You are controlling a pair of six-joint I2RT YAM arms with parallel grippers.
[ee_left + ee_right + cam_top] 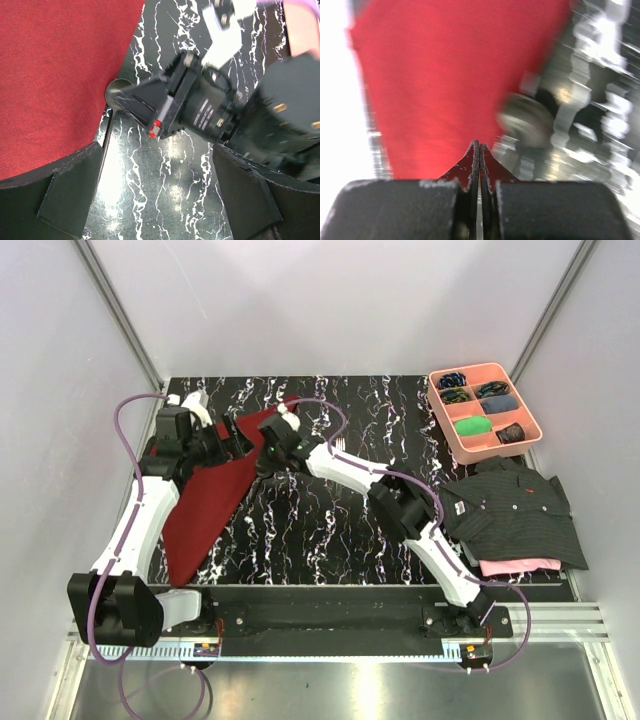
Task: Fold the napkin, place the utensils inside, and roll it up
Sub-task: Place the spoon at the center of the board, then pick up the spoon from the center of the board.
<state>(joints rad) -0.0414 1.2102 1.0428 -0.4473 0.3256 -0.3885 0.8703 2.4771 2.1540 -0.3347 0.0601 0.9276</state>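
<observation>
From above, the two arms (340, 468) cover the far part of the napkin (205, 505). The pink cloth (520, 566) is mostly hidden under the striped shirt (515, 510). The right wrist view is all blurry — the spoon (525, 120) is just a grey smudge, and the napkin runs off the top edge. In the left wrist view the right gripper (120, 97) covers part of the spoon's bowl.

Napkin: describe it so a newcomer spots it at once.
On the black marbled table, look at the left half. The napkin is the large cloth spread there. It alone is plain dark red; the other fabrics, a dark striped shirt over a pink cloth, lie at the right edge.
</observation>
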